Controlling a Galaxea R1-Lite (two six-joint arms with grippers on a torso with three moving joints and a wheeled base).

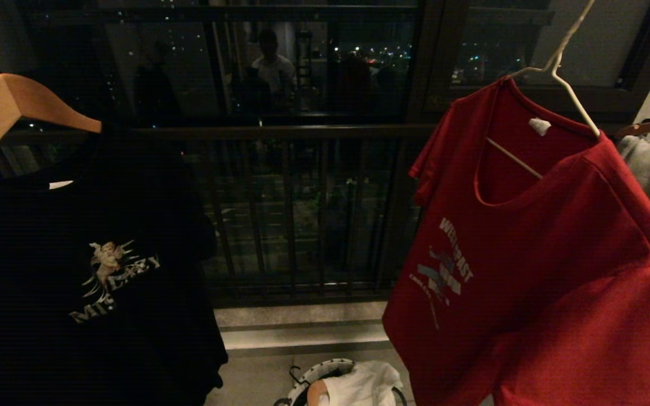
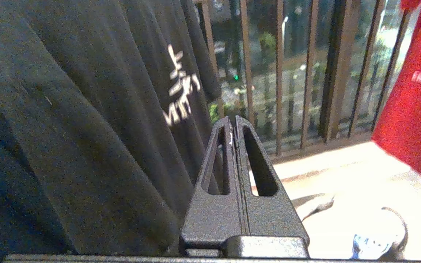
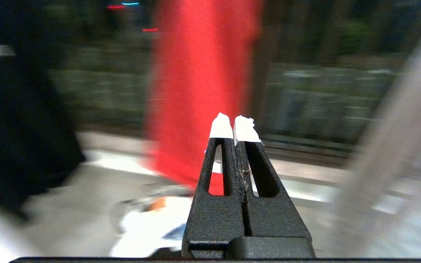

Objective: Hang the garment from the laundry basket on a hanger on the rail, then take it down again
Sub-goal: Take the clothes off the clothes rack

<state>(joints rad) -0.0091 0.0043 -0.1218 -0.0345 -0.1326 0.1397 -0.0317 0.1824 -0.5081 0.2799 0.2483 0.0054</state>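
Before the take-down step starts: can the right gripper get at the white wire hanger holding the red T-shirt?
Probably yes. The right gripper is shut and empty, and the hanger with the red T-shirt hangs unobstructed.

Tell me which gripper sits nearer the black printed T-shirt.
Left. The left gripper, shut and empty, sits close alongside the black printed T-shirt. The right gripper, also shut, faces the red garment, with the black shirt off to one side.
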